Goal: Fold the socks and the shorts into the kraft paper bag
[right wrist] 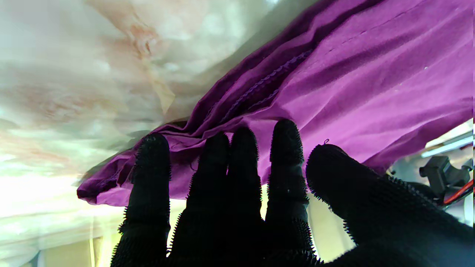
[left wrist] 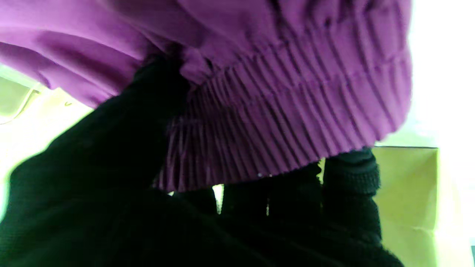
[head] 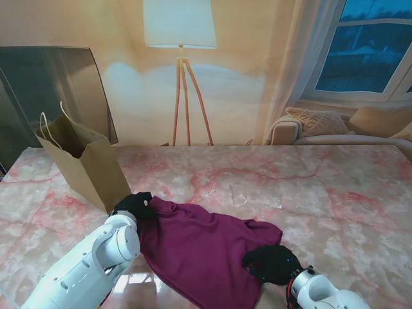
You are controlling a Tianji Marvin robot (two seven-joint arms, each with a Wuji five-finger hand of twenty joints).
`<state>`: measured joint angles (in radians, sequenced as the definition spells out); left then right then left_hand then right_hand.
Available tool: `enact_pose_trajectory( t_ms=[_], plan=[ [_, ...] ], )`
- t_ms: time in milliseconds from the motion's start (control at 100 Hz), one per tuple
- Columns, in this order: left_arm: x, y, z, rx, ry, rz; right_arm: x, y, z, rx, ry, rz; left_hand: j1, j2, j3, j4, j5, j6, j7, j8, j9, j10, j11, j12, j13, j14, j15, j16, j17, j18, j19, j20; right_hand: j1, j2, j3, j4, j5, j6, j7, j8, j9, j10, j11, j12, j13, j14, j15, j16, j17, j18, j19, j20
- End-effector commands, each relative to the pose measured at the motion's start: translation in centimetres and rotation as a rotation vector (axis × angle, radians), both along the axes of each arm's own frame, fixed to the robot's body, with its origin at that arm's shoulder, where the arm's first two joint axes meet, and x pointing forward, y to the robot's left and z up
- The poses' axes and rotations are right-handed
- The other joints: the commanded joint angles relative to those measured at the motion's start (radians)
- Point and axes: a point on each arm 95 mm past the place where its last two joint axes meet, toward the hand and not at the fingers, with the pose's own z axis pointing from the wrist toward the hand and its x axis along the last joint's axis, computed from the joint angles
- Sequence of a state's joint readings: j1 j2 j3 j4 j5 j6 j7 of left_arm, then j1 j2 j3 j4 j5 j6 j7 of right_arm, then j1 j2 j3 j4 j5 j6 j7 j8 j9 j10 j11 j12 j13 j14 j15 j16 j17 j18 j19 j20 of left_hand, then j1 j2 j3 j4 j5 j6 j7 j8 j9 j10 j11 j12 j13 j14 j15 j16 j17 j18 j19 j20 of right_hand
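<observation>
One shorts (head: 199, 254), one bag (head: 87, 167), two hands, socks seemingly hidden

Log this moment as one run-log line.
left hand: shut on shorts waistband | right hand: open, over shorts edge | kraft paper bag: upright, far left

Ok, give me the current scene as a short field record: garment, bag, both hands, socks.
shorts: purple shorts spread on the marble table, not yet folded
bag: kraft paper bag upright, open, far left
left hand: left hand gripping the elastic waistband beside the bag
right hand: right hand at the shorts' right edge, fingers extended
socks: not visible
</observation>
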<state>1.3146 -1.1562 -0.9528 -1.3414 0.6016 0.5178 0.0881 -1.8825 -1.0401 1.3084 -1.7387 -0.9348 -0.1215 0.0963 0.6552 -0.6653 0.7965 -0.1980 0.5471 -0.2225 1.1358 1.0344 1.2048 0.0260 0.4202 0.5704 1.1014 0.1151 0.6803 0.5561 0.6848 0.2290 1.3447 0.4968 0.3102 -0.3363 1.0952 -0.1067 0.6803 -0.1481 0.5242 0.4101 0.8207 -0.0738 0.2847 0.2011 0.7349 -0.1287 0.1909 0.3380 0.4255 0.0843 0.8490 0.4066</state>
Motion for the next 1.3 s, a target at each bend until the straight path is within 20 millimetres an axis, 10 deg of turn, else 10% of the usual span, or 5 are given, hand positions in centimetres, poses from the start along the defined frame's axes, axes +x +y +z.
enact_pose_trajectory(
  t_ms=[0, 450, 1290],
  plan=[
    [-0.1, -0.2, 0.6, 0.007, -0.006, -0.006, -0.9, -0.2, -2.2, -0.023, 0.075, 0.002, 0.062, 0.058, 0.095, 0.024, 0.027, -0.057, 0.138, 0.039, 0.044, -0.034, 0.092, 0.083, 0.033, -0.028, 0.101, 0.044, 0.019, -0.005, 0.080, -0.005, -0.021, 0.012, -0.016, 0.056, -0.023, -0.018, -0.008, 0.009, -0.002, 0.029, 0.005, -0.001, 0.000, 0.116, 0.001, 0.007, -0.016, -0.003, -0.026, 0.026],
    [1.2, 0.0, 6.8, 0.125, -0.172, -0.014, 1.8, 1.6, -2.2, -0.026, 0.070, 0.031, 0.003, 0.045, 0.102, 0.060, 0.035, -0.092, 0.123, 0.023, 0.035, -0.092, 0.528, 0.307, 0.016, -0.073, 0.447, 0.303, -0.037, 0.043, 0.171, 0.085, -0.029, 0.021, -0.030, 0.058, -0.028, -0.024, -0.008, 0.007, -0.019, 0.027, -0.010, -0.008, -0.018, 0.115, -0.004, 0.000, -0.026, -0.008, -0.041, 0.034],
    [-4.8, -11.5, 8.0, 0.040, -0.301, -0.193, 3.4, 3.0, -3.4, -0.052, 0.098, 0.041, -0.004, -0.006, 0.128, 0.067, 0.088, -0.052, 0.108, 0.005, 0.087, -0.085, 0.592, 0.331, 0.093, -0.108, 0.507, 0.306, 0.052, 0.025, 0.244, 0.089, -0.041, 0.040, -0.061, 0.065, -0.050, -0.032, -0.020, 0.012, -0.051, 0.027, -0.038, -0.019, -0.032, 0.114, -0.005, -0.002, -0.035, -0.014, -0.055, 0.043]
  ],
)
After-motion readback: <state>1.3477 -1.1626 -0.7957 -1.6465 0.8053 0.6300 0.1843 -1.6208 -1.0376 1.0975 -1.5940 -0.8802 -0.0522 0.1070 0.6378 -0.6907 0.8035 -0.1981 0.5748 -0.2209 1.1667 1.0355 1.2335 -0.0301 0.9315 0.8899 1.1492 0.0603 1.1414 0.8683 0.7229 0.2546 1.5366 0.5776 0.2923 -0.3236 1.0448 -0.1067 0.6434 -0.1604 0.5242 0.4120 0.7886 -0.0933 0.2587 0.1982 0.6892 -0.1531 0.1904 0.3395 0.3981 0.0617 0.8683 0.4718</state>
